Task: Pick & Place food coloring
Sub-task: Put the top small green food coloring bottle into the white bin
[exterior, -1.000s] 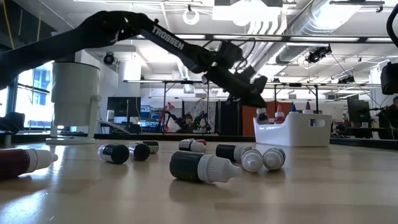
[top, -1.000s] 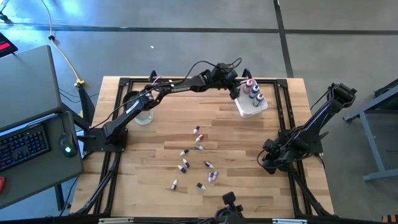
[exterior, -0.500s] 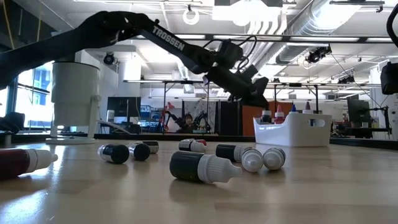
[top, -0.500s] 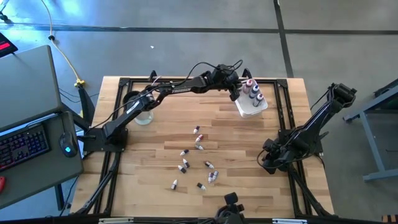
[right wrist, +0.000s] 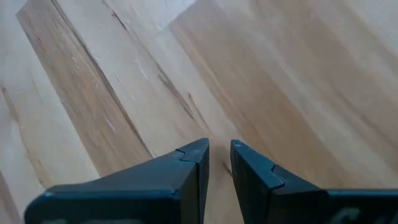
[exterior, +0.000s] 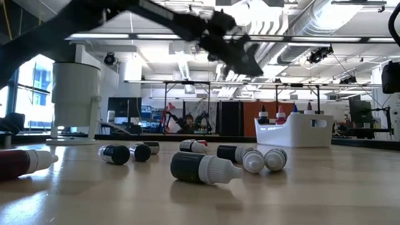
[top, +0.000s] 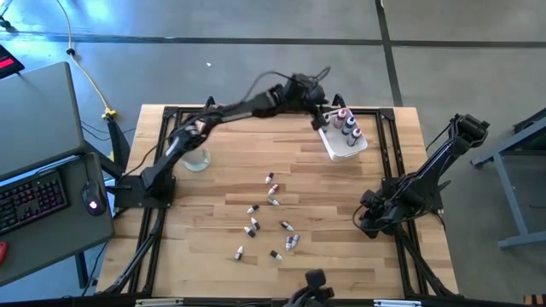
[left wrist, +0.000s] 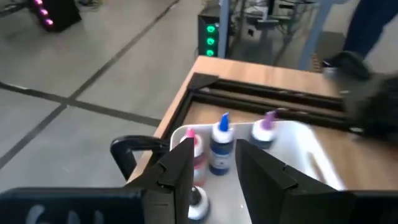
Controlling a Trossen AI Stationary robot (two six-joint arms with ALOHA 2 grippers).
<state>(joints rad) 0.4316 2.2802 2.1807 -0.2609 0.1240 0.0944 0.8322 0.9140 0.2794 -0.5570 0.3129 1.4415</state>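
The white tub sits near the far right corner of the table, close to the far edge, with four bottles standing upright inside it. A wide band of bare wood lies between the tub and the loose food coloring bottles, which lie on their sides in a scattered cluster toward the near middle of the table. In the low view these lie in a rough row, dark bodies with white tips, some touching one another. The white container stands near the far left side, well apart from both groups. The table's right half near the front is bare apart from the right arm.

Compared with a second ago, the left arm has risen: in the low view its gripper was level with the tub's bottle tops and now sits high above them. In the high view the arm now arches more toward the far edge.

The left gripper hovers just beside the tub's far left corner, fingers parted with a narrow gap and holding nothing, angled down at the tub. The right gripper rests folded low over the right side of the table, its fingers nearly together with only a slim gap and nothing between them.
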